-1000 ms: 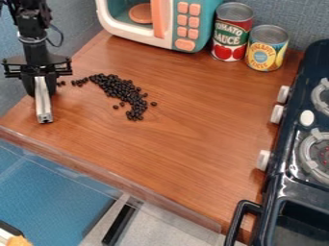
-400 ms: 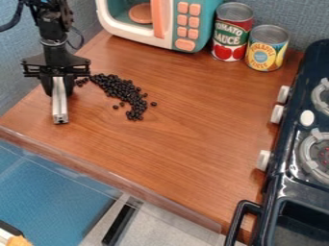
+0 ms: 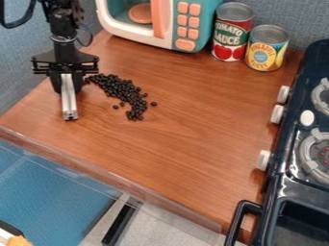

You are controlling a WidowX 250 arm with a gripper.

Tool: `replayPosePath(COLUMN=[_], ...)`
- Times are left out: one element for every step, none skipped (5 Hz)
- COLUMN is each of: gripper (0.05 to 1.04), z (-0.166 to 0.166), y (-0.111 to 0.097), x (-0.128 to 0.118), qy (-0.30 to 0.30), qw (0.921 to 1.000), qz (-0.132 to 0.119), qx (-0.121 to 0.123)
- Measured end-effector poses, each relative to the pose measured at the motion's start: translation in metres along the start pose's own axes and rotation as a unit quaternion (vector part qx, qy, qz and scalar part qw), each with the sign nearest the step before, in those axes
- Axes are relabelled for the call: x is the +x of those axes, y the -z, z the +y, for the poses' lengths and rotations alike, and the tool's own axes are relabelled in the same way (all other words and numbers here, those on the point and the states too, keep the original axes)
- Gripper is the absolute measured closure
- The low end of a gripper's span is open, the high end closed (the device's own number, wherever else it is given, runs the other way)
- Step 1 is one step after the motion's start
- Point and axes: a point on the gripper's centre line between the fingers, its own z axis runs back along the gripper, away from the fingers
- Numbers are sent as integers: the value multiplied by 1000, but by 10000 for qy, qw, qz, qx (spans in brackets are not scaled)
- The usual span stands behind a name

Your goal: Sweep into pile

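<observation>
Gripping a metallic bar, black pincer beside dark beans; curved, scattered patch, wooden counter

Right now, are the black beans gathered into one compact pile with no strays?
No, the black beans lie in a long curved band, with a few loose ones beside it on the wooden surface.
</observation>
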Motion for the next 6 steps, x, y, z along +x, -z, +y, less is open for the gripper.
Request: replayPosePath(gripper=[699,699,699,699,699,699], z=[-14,-21,-25,-34,-34,-25], y=[-1,-2,-2,-4,-4,-8], x=[4,4,1,-3,-3,-2], qy=[82,118,128,262,270,141], qw=[10000,9999,9999,9996,9995,9995], qz=[-41,-35,-13,-75,-67,99], qx=[-3,-13,-50,-99,-148,-258])
